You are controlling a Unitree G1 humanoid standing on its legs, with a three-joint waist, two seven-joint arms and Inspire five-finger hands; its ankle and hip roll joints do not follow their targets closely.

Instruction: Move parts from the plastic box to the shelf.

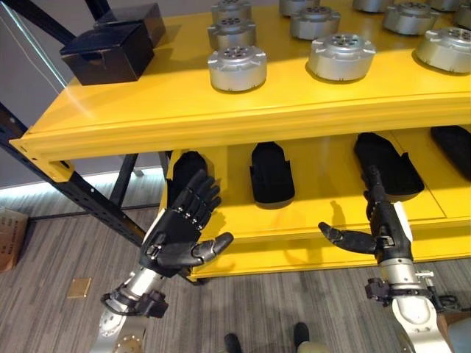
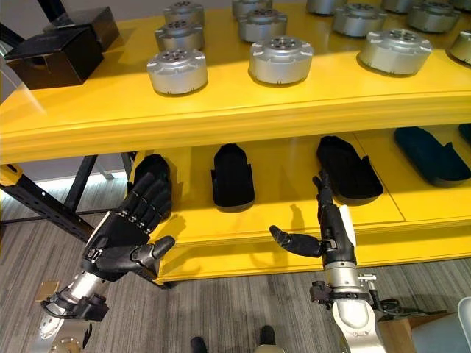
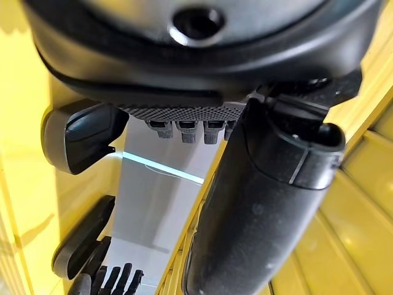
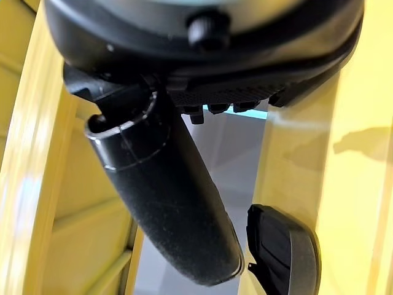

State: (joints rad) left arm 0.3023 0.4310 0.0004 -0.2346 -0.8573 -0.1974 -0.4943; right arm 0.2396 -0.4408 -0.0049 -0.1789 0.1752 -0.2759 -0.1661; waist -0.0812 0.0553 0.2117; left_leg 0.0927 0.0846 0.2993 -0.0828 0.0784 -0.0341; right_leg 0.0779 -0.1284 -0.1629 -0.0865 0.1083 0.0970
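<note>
Several round silver metal parts (image 1: 237, 68) stand in rows on the top board of the yellow shelf (image 1: 221, 121). Flat black parts (image 1: 271, 173) lie on the lower board. My left hand (image 1: 176, 234) is raised in front of the shelf's lower left, fingers straight and spread, palm showing, holding nothing. My right hand (image 1: 384, 228) is held edge-on before the lower board at the right, fingers straight up, thumb (image 4: 166, 196) out to the left, empty. In the left wrist view the thumb (image 3: 258, 203) stretches over the yellow boards.
Two black boxes (image 1: 110, 50) sit at the top board's left end. A dark steel frame post (image 1: 73, 195) runs diagonally under the shelf's left side. Grey wood-look floor lies below, with a cardboard box (image 1: 9, 237) at the far left.
</note>
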